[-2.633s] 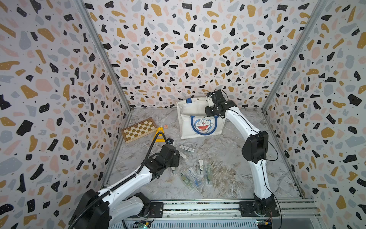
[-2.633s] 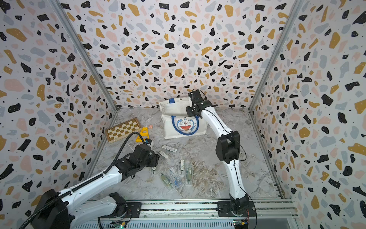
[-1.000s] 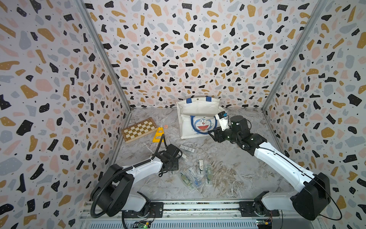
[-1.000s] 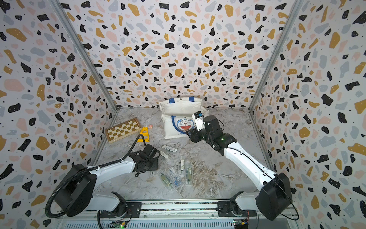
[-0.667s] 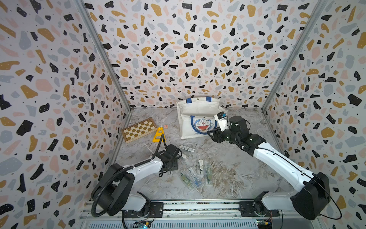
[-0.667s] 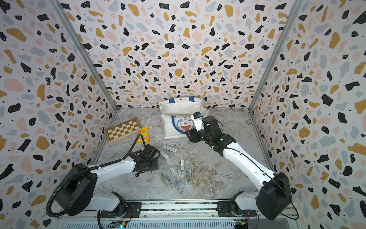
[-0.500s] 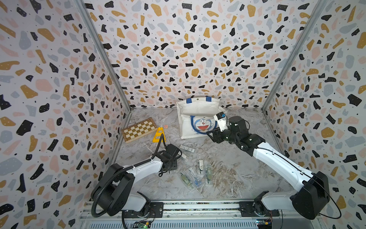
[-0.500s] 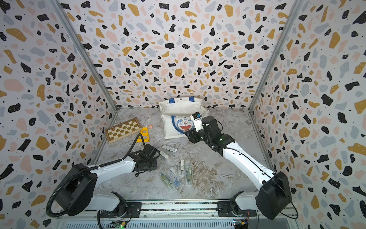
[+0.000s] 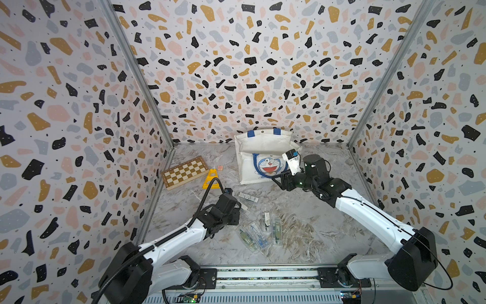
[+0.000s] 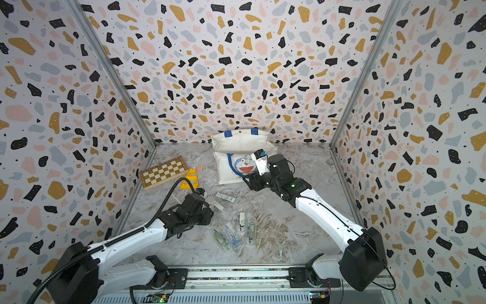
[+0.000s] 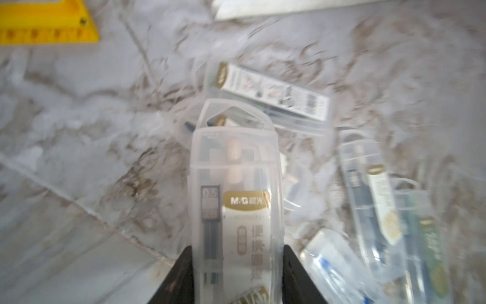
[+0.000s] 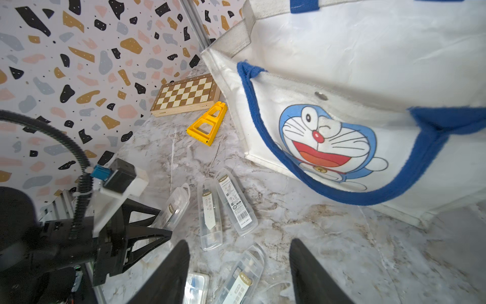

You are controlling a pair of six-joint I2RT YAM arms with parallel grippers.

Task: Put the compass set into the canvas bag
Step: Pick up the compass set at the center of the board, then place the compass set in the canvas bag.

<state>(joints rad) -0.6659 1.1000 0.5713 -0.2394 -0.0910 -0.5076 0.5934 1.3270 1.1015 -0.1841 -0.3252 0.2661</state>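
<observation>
With our left pincer clenched on the clear compass set case low over the desk, we should lift it level; carry it a little to the right for a handover; our right pincer, released and empty by the bag's front, should come to the left one and take the case.

Built as two slim arms, left arm and right arm alike: white tubular shells between bulky black joints, with rounded black drums at the shoulders. Dotted with small dark screws along the white shells. Bolted by black feet to a grey rail at the front. Tipped with black tools, left tool and right tool, each with two flat tapering fingers. Trailed on the left by a thick ribbed black cable. Topped at each wrist with a camera on a white bracket: small box, blue plug.
</observation>
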